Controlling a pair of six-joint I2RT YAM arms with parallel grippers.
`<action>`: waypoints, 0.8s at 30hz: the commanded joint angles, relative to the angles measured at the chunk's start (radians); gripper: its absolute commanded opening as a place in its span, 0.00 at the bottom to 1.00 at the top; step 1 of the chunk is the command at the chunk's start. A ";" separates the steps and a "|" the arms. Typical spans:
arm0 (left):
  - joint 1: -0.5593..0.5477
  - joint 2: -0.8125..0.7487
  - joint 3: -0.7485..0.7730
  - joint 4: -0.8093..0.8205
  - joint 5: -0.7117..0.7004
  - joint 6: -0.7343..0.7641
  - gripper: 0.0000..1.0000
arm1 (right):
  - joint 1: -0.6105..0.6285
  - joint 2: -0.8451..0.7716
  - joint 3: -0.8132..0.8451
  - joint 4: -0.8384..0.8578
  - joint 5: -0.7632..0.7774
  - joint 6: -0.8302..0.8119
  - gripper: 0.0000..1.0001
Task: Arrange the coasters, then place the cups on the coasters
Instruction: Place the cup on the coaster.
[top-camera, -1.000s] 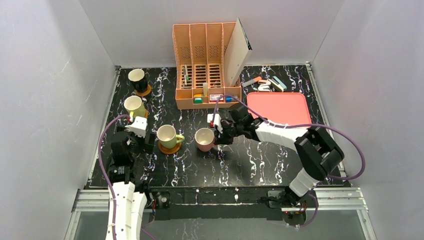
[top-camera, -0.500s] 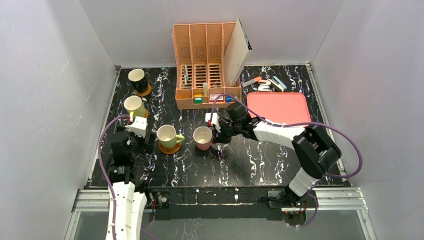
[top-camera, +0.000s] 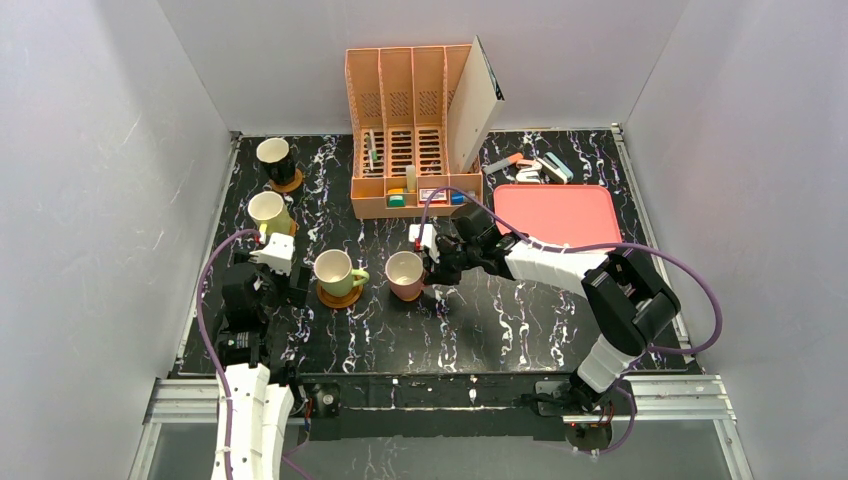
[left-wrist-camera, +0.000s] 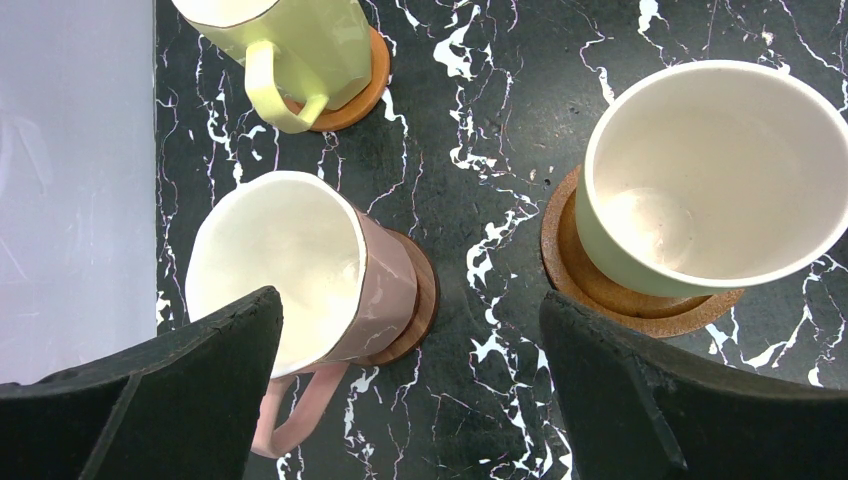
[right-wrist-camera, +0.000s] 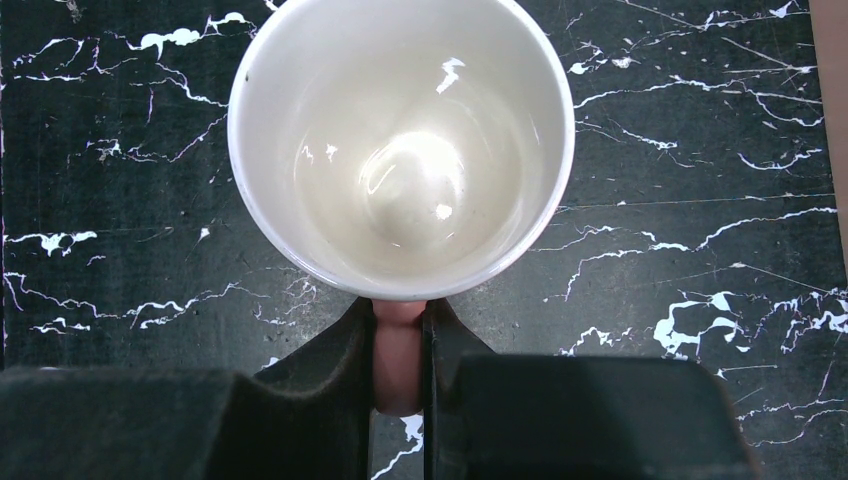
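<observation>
My right gripper (top-camera: 432, 272) (right-wrist-camera: 400, 320) is shut on the handle (right-wrist-camera: 398, 360) of a pink cup (top-camera: 405, 273) (right-wrist-camera: 400, 140) over the middle of the table; a coaster shows under it. To its left the pale green cup (top-camera: 334, 270) (left-wrist-camera: 710, 170) stands on an orange-brown coaster (top-camera: 340, 298) (left-wrist-camera: 600, 290). My left gripper (top-camera: 262, 285) (left-wrist-camera: 410, 400) hangs open above a pinkish cup (left-wrist-camera: 300, 270) on a dark brown coaster (left-wrist-camera: 415, 300). Farther back stand the yellow cup (top-camera: 267, 210) (left-wrist-camera: 300, 40) and the black cup (top-camera: 273, 155), each on a coaster.
An orange file organiser (top-camera: 410, 130) with a white board leaning on it stands at the back centre. A pink tray (top-camera: 558, 215) lies at the right, with small stationery items (top-camera: 535, 165) behind it. Grey walls close in the table.
My right gripper has carried the pink cup a little to the left and away from the bases. The left arm has not moved.
</observation>
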 joint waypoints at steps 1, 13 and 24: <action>0.004 -0.004 0.020 0.000 -0.001 -0.004 0.98 | 0.003 -0.004 0.044 0.012 0.004 -0.015 0.01; 0.010 -0.005 0.020 -0.001 0.006 -0.003 0.98 | -0.018 -0.009 0.047 -0.028 -0.026 -0.018 0.01; 0.011 -0.005 0.020 -0.001 0.009 -0.003 0.98 | -0.030 0.004 0.048 -0.045 -0.056 -0.019 0.01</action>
